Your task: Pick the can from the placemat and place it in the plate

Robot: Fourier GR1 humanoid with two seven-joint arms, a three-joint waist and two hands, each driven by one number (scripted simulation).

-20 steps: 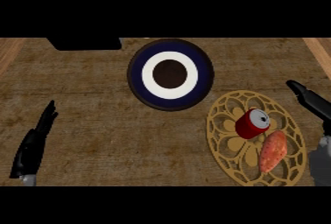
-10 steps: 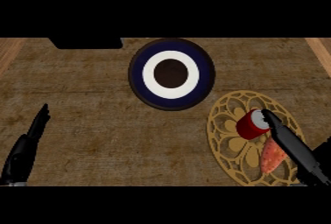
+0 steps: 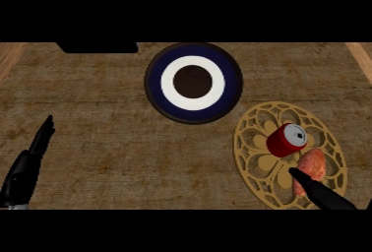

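While on placemat (image 3: pixel 256 162), can (image 3: pixel 286 140) just beyond right robot hand (image 3: pixel 320 192)

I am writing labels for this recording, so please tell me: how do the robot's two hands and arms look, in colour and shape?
Both hands are black all over. The left hand shows as a long, slim black shape that narrows to a pointed tip. The right hand shows only as a black, tapering finger-like shape at the lower right. No markings or cables are visible. The forearms are almost wholly out of view.
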